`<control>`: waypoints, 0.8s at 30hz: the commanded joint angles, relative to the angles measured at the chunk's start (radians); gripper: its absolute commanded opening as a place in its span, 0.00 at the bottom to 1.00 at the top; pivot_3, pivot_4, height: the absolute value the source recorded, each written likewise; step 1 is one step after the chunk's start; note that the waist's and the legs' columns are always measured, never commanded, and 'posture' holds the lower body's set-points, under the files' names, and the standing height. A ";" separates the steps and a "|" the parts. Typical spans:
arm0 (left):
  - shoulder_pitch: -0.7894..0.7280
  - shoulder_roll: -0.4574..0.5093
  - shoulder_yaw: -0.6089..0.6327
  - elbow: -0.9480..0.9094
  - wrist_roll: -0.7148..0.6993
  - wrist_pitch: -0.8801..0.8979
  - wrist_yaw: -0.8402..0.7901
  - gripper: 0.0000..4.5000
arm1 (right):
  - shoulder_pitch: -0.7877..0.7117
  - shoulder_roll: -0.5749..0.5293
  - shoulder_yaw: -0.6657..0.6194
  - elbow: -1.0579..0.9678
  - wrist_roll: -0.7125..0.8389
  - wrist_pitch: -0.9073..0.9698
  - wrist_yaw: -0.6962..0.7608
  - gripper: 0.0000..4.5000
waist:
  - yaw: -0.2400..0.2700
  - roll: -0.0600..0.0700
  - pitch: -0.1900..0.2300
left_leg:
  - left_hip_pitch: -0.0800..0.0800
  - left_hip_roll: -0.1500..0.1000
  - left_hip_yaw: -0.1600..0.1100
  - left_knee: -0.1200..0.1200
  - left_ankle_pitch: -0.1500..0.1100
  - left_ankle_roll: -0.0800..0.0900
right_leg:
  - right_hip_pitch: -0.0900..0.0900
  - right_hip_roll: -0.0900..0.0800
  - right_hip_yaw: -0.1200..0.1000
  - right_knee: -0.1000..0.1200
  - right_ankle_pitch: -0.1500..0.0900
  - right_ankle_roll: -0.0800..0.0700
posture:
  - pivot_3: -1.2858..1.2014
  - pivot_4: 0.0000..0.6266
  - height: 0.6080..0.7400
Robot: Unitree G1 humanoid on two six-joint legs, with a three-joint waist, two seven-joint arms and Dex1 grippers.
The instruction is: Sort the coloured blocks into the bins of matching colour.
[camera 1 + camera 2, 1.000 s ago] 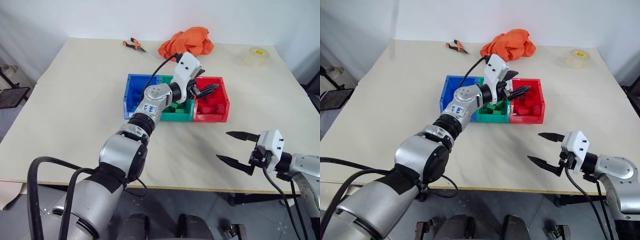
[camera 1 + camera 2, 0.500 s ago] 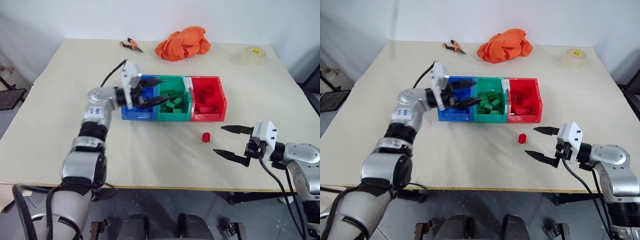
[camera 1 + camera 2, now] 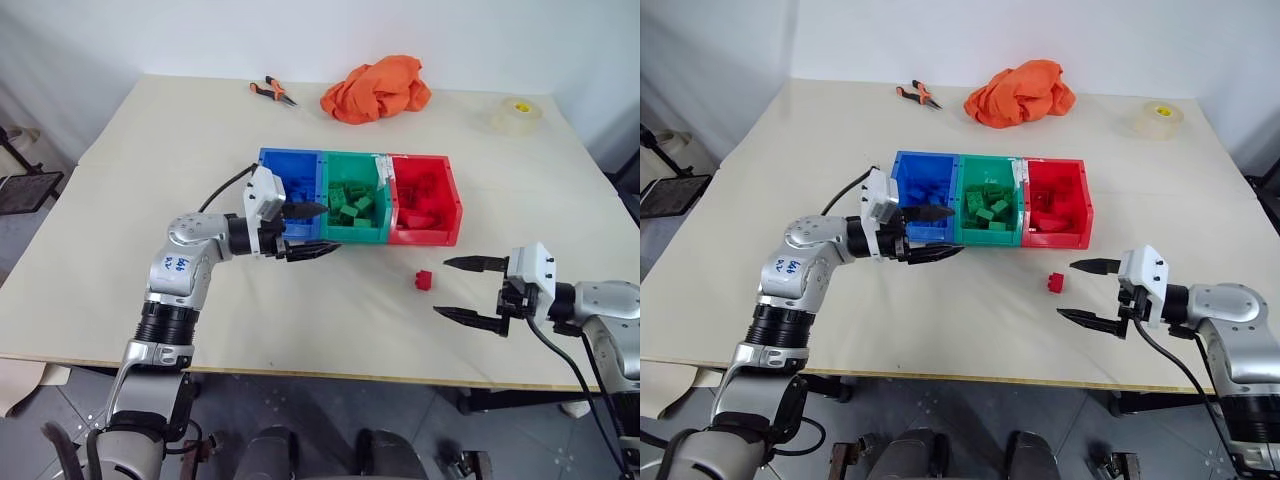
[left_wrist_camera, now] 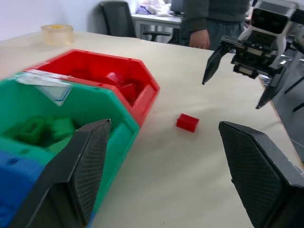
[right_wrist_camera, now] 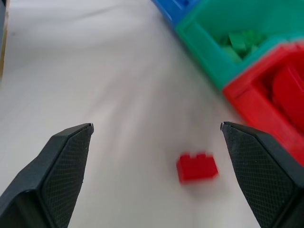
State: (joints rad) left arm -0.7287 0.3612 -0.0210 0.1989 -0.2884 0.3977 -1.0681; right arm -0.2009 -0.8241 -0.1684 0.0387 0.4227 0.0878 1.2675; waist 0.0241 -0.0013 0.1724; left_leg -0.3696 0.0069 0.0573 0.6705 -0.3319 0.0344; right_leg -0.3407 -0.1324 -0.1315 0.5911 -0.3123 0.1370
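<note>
A single red block (image 3: pixel 424 280) lies loose on the table (image 3: pixel 150 180), just off the front right corner of the bins (image 3: pixel 358 196), at about 5 o'clock from the red bin (image 3: pixel 424 200). The green bin (image 3: pixel 355 198) holds a heap of green blocks (image 3: pixel 350 203); the pieces inside the red and blue bins (image 3: pixel 290 185) blend with the walls and are hard to count. The right tool (image 3: pixel 470 290) hangs at 3 o'clock of the loose block, its jaws wide and empty. The left tool (image 3: pixel 312 230), also spread wide and empty, covers the blue bin's front corner. At 12 o'clock lie an orange cloth (image 3: pixel 377 88), pliers (image 3: pixel 270 91) and a tape roll (image 3: pixel 517 113). In the left wrist view a person (image 4: pixel 216 19) stands beyond the table, cut off at the frame's edge.
</note>
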 commanded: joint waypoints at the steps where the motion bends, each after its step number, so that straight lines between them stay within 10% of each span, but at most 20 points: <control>1: 0.037 0.027 0.019 -0.083 -0.049 0.005 -0.010 0.86 | 0.040 -0.032 -0.060 -0.044 0.029 0.008 -0.001 1.00 | -0.002 0.000 0.000 | 0.000 0.001 0.001 0.000 0.000 0.000 | 0.000 0.000 0.000 0.000 0.000 0.000 | 0.52 0.24 1.00; 11: 0.279 0.259 0.154 -0.058 -0.175 -0.230 -0.321 0.86 | 0.093 -0.044 -0.061 -0.047 -0.017 0.099 -0.087 1.00 | -0.001 0.002 -0.001 | 0.002 0.003 0.005 -0.002 0.000 -0.001 | -0.002 0.000 0.003 -0.001 0.000 -0.001 | 0.52 0.24 1.00; 24: 0.451 0.311 0.238 -0.061 -0.274 -0.325 -0.443 0.86 | -0.082 0.093 0.093 0.114 -0.117 0.123 -0.212 1.00 | -0.011 0.003 -0.001 | 0.002 0.003 0.005 -0.003 0.000 -0.001 | -0.003 0.000 0.002 0.000 0.000 -0.001 | 0.52 0.24 1.00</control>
State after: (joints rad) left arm -0.2843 0.6639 0.1968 0.1781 -0.5276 0.0820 -1.4996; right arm -0.2705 -0.7300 -0.0680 0.1496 0.3058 0.2344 1.0572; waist 0.0133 0.0013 0.1713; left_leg -0.3681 0.0095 0.0618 0.6676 -0.3323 0.0333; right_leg -0.3435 -0.1328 -0.1293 0.5912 -0.3127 0.1362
